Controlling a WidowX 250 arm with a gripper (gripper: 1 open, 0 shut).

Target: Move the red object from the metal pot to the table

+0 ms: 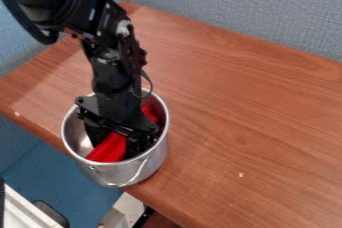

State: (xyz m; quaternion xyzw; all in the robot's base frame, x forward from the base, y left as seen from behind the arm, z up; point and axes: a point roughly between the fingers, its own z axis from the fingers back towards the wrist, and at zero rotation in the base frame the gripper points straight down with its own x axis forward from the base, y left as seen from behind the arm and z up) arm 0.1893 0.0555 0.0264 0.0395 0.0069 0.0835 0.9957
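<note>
My gripper (118,132) reaches straight down inside the metal pot (83,162), fingers either side of the red object (112,149); whether they pinch it I cannot tell. The pot sits near the table (241,92) front edge, bare wood stretching right. No readable writing.

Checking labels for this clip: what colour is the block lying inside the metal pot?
Bright red block, seen in the only camera view, inside the steel pot.
</note>
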